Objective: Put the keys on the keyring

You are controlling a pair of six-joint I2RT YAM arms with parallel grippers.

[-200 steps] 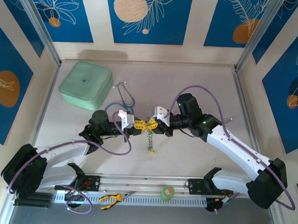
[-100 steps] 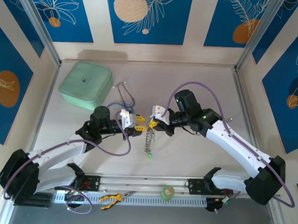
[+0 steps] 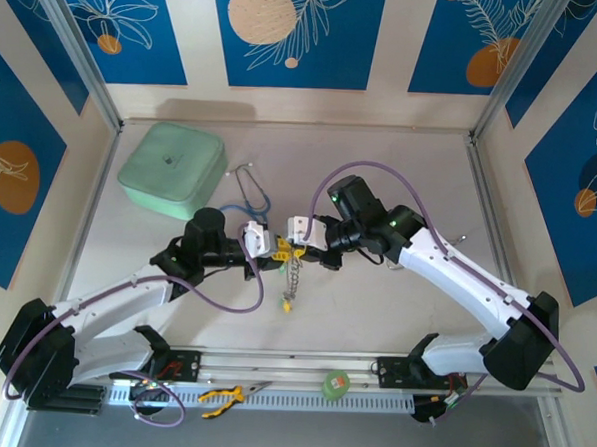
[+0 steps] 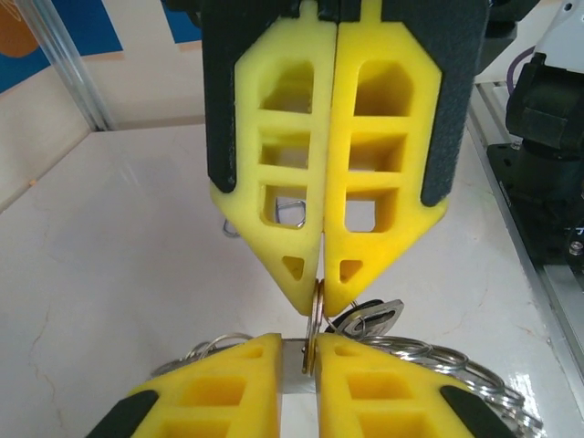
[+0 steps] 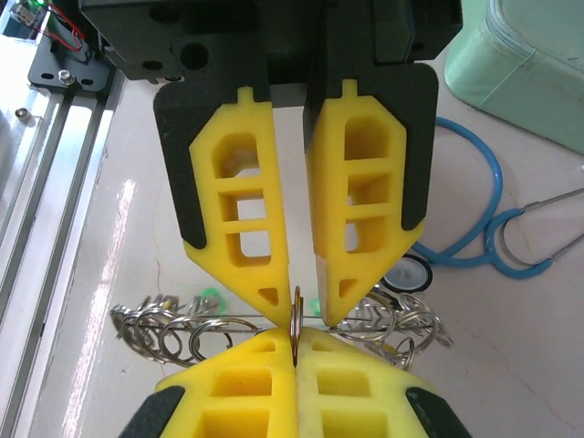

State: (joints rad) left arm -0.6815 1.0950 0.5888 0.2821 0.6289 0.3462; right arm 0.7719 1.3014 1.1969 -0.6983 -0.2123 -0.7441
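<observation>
Left arm (image 3: pixel 124 297) and right arm (image 3: pixel 456 277) bend inward, tip to tip above the counter (image 3: pixel 354 317); right claw (image 5: pixel 294 336) pinches a small ring (image 5: pixel 296 301), left claw (image 4: pixel 299 342) barely ajar around it

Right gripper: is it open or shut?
Shut: in its wrist view, the right gripper has its yellow fingers meeting, pinching a brass ring.

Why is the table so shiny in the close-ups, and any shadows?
Left wrist view: light glares off the glossy table at lower right. Right wrist view: a bright glare streak at left. Top view: even light; the green case throws a soft shadow on the back wall.
</observation>
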